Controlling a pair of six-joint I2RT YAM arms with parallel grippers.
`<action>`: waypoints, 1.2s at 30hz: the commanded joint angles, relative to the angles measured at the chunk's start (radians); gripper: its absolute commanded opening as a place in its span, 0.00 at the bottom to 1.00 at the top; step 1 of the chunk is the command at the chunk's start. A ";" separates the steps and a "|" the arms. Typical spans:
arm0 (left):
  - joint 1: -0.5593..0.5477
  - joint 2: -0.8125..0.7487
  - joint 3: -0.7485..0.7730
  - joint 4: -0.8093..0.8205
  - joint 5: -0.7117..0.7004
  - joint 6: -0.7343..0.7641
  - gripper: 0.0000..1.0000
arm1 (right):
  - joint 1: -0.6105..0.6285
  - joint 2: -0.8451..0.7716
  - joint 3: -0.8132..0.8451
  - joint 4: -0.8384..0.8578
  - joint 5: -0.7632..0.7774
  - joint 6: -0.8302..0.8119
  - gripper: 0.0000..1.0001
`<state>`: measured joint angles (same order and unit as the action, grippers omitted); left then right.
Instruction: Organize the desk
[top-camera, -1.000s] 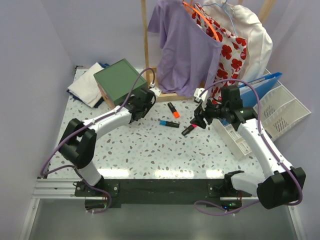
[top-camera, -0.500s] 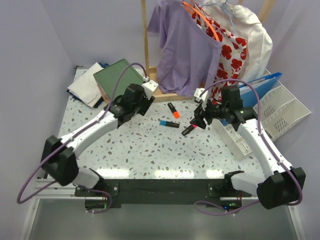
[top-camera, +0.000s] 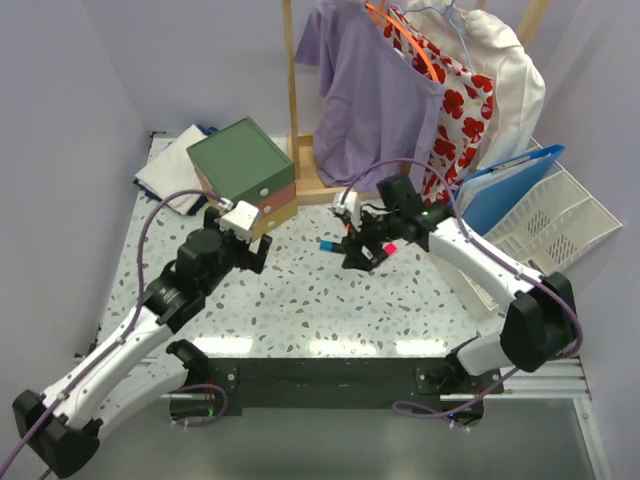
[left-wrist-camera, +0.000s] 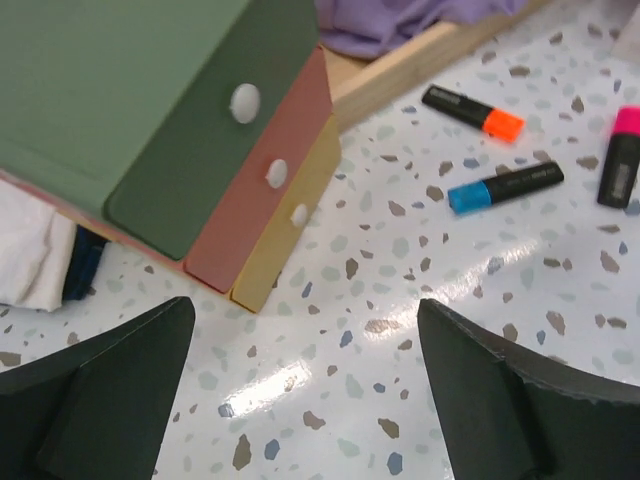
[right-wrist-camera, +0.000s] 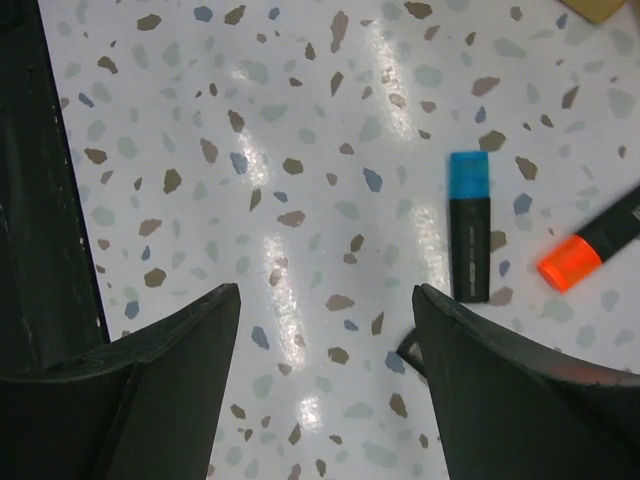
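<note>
Right wrist view: my right end effector (right-wrist-camera: 325, 295) hung partly spread and empty over the speckled worktop (right-wrist-camera: 300, 130), which ran under both my arms. A blue-capped highlighter (right-wrist-camera: 469, 225) lay just beside it. My left end effector (left-wrist-camera: 305, 305) gaped wide, holding nothing, near the green drawer box (left-wrist-camera: 150, 110). The worktop looked rigid, heavy and glossy, so nothing to grab there. The highlighter seemed light, stiff and slick, so I'd pinch it mid-barrel. Couldn't read any brand or writing.

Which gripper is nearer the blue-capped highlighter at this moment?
Right. The right gripper is open just beside the blue-capped highlighter, which lies close to one of its fingers. The left gripper is farther off, open in front of the green drawer box.
</note>
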<state>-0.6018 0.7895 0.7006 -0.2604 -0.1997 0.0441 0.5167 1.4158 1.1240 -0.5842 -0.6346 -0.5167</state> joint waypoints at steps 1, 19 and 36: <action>0.013 -0.157 -0.104 0.150 -0.145 -0.066 1.00 | 0.094 0.118 0.137 0.087 0.091 0.148 0.75; 0.019 -0.328 -0.142 0.145 -0.495 -0.061 1.00 | 0.273 0.561 0.247 0.771 0.448 1.084 0.92; 0.020 -0.335 -0.182 0.184 -0.512 -0.007 1.00 | 0.250 0.739 0.071 1.371 0.358 1.305 0.77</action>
<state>-0.5892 0.4664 0.5289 -0.1429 -0.7002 0.0200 0.7872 2.1555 1.2198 0.5529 -0.2760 0.7345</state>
